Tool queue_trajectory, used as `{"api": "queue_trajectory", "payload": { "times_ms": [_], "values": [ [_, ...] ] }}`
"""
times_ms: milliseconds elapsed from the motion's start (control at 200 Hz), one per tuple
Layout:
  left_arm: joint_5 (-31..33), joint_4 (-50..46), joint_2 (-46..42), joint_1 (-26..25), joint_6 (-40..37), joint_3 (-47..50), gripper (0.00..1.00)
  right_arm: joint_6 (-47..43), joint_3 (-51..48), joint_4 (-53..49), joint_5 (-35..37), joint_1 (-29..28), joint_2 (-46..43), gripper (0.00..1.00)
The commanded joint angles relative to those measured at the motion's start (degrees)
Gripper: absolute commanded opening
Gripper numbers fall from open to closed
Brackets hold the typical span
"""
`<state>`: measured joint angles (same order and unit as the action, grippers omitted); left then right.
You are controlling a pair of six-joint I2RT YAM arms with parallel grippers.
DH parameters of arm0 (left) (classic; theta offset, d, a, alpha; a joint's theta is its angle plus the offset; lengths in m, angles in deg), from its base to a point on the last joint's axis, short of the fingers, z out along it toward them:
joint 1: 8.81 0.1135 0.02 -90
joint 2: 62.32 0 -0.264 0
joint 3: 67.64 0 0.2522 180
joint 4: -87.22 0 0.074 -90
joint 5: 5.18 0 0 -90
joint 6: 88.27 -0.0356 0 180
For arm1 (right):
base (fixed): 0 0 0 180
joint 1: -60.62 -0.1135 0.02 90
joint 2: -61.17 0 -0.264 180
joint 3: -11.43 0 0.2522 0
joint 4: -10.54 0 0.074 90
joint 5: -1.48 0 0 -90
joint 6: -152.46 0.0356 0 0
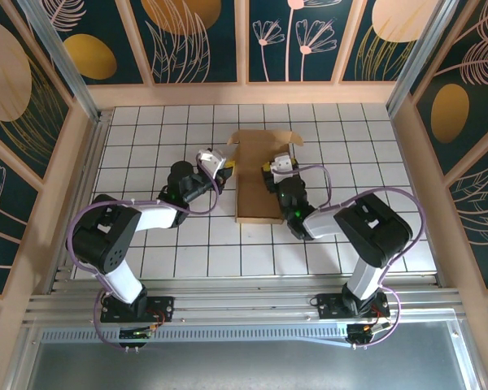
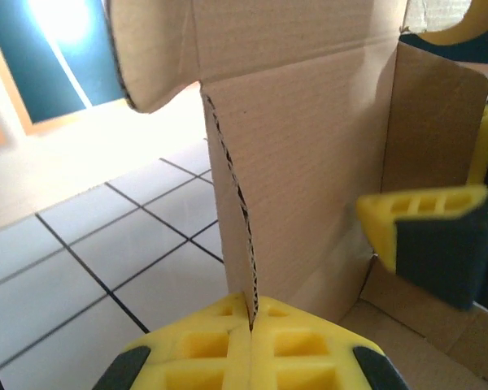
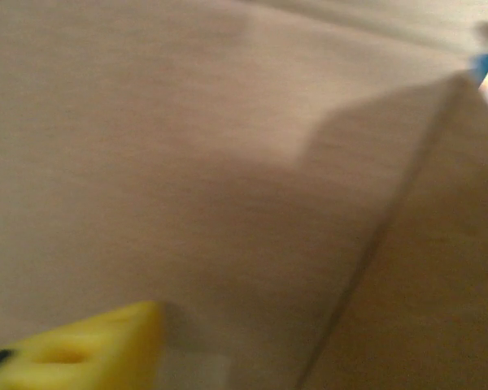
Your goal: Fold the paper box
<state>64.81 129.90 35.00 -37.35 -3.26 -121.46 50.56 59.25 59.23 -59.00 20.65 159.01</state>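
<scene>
The paper box is a brown cardboard piece lying mid-table, with its far flaps raised. My left gripper is at its left side. Its yellow fingers are shut on the top edge of the upright left wall. My right gripper is at the box's right side, jaws apart. One of its yellow fingers stands inside the box in front of the right wall, and another yellow part shows behind that wall. In the right wrist view, blurred cardboard lies close ahead with one finger at lower left.
White tiled tabletop lies around the box. Wooden rails and patterned dark panels wall the table on the left, far and right sides. Both arm bases sit at the near edge on a metal rail.
</scene>
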Motion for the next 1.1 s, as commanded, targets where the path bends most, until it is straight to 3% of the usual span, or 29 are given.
{"api": "queue_trajectory", "payload": {
  "times_ms": [0, 255, 440, 696, 821, 981, 1096],
  "values": [
    [-3.6, 4.3, -1.7, -1.3, -9.3, 0.3, 0.00, 2.1, -2.3, -0.3, -1.4, -1.3, -8.4, 0.99],
    [-3.5, 2.3, -1.5, -1.3, -18.6, -0.9, 0.00, 3.2, -3.3, -30.5, -7.0, 1.1, -34.7, 0.99],
    [-4.9, 4.0, 0.5, -1.3, -19.5, -2.0, 0.00, -6.1, 5.9, -48.3, -19.9, 6.3, -44.5, 0.99],
    [-6.2, 5.8, 3.4, -1.3, -20.3, -1.8, 0.00, -34.5, 22.9, -70.0, -37.6, 9.1, -35.3, 0.92],
    [-7.0, 5.9, 4.1, -1.3, -20.4, -2.2, 0.00, -39.9, 29.7, -76.2, -44.0, 13.6, -27.7, 0.91],
    [-8.1, 7.0, 4.8, -1.3, -19.4, -2.9, 0.00, -46.0, 32.7, -75.5, -46.9, 17.6, -21.3, 0.87],
    [-8.7, 7.0, 5.3, -1.3, -18.8, -3.4, 0.00, -49.0, 37.3, -79.5, -49.4, 19.7, -16.1, 0.75]
  ]
}}
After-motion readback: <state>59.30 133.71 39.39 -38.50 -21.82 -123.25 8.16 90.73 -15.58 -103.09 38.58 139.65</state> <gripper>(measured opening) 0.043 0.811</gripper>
